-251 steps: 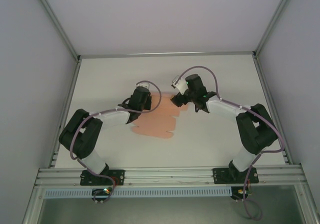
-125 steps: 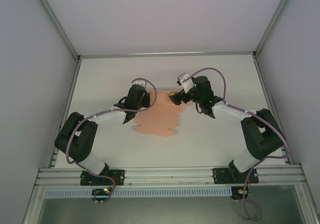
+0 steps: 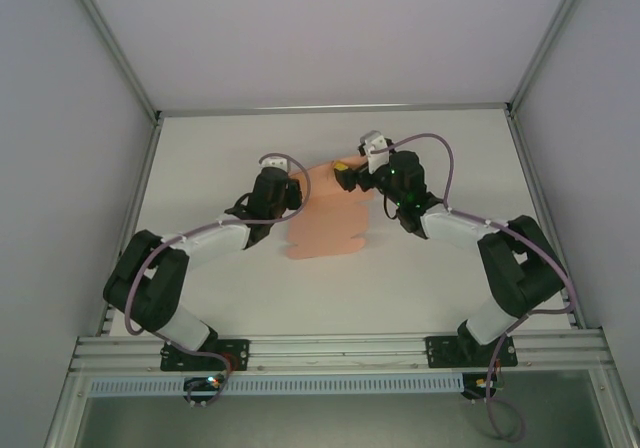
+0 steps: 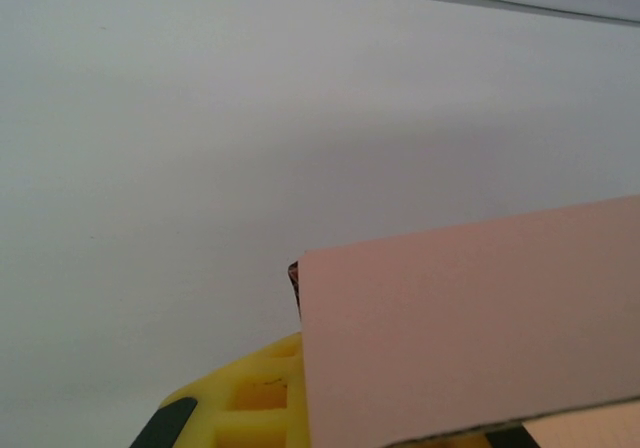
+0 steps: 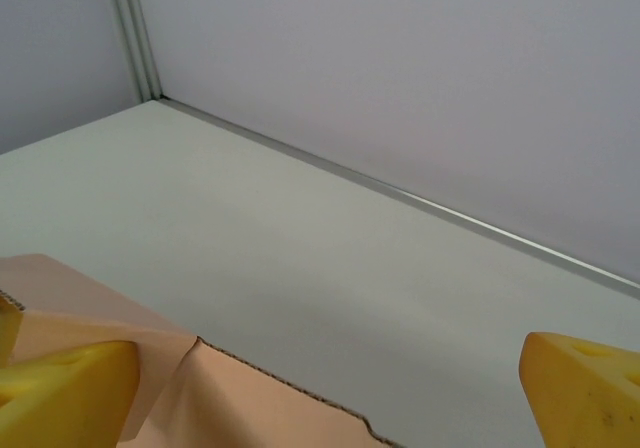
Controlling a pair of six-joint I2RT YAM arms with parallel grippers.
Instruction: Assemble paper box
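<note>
One left claw (image 3: 290, 206) grips the paper box (image 3: 335, 228); right claw (image 3: 348, 176) gapes above table (image 3: 450, 158).

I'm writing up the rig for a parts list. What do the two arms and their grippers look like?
The left arm and right arm match: chunky black joints linked by white segments, black bases, a mauve-grey cable looping along each. A small white camera block sits at the wrist. The fingers are yellow plastic with moulded recesses.
</note>
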